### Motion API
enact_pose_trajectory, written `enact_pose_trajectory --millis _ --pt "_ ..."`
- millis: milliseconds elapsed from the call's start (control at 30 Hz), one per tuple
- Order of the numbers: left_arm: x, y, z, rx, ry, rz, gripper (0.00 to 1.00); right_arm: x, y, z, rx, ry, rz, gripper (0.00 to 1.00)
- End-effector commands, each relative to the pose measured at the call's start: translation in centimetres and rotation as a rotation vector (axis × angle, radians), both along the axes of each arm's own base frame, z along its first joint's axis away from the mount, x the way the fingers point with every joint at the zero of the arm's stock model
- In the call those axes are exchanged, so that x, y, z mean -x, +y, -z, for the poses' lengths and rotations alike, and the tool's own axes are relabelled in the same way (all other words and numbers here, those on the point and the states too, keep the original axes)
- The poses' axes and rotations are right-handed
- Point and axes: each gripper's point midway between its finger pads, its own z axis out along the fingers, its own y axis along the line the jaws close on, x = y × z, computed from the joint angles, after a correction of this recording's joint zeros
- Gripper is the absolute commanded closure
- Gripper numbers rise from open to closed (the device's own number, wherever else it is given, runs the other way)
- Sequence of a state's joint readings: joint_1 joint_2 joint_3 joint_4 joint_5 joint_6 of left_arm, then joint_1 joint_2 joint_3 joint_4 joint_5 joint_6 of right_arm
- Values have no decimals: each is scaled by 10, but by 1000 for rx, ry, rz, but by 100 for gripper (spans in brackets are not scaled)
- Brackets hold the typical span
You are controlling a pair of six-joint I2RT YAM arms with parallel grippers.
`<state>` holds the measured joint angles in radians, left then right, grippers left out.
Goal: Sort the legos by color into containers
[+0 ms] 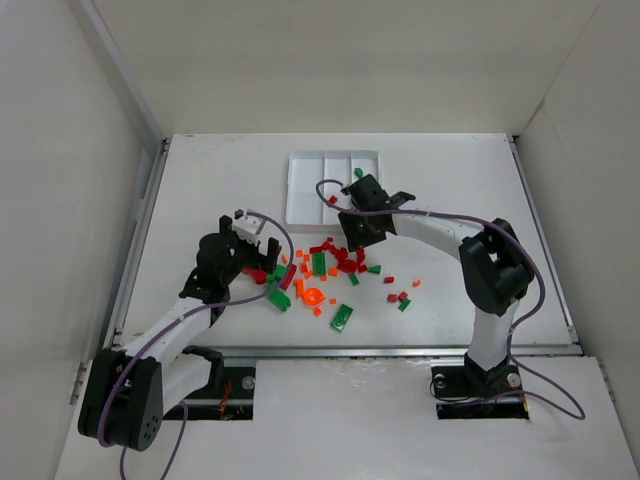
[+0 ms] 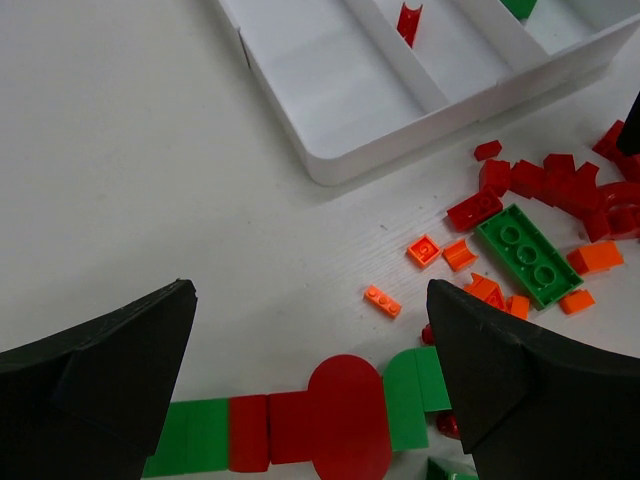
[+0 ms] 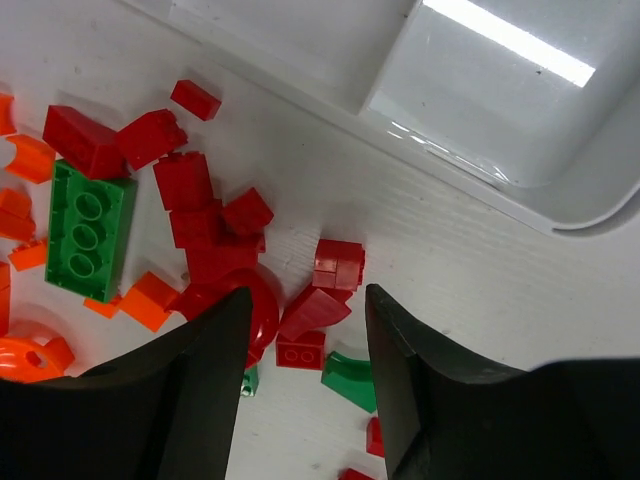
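**Ann:** Left wrist view: the left claw is wide open, holding nothing. Legos lie on the desk beside the tray.

**Ben:** The right claw gapes over red bricks. Touching them? Too hidden to tell.

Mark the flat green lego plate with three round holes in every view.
Top external: the green plate lies mid-pile, below the tray.
Left wrist: right of centre, below the tray's near wall, red bricks beside it.
Right wrist: at the left edge, lower left of the tray.
Shared landmark: the white tray, and the red cluster between it and the plate.
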<state>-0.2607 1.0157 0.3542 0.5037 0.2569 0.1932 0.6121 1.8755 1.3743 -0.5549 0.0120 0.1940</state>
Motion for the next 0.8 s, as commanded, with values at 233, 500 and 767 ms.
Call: enact_pose_trajectory --millis 233,500,767 --pt "4 4 -9 78 -39 -57 0 -10 -2 19 33 -10 5 47" --pt "5 6 -7 76 -40 -66 0 -17 -6 33 80 -1 45 57" --pt "5 6 -7 76 -40 -66 0 -19 -2 21 54 -19 40 92"
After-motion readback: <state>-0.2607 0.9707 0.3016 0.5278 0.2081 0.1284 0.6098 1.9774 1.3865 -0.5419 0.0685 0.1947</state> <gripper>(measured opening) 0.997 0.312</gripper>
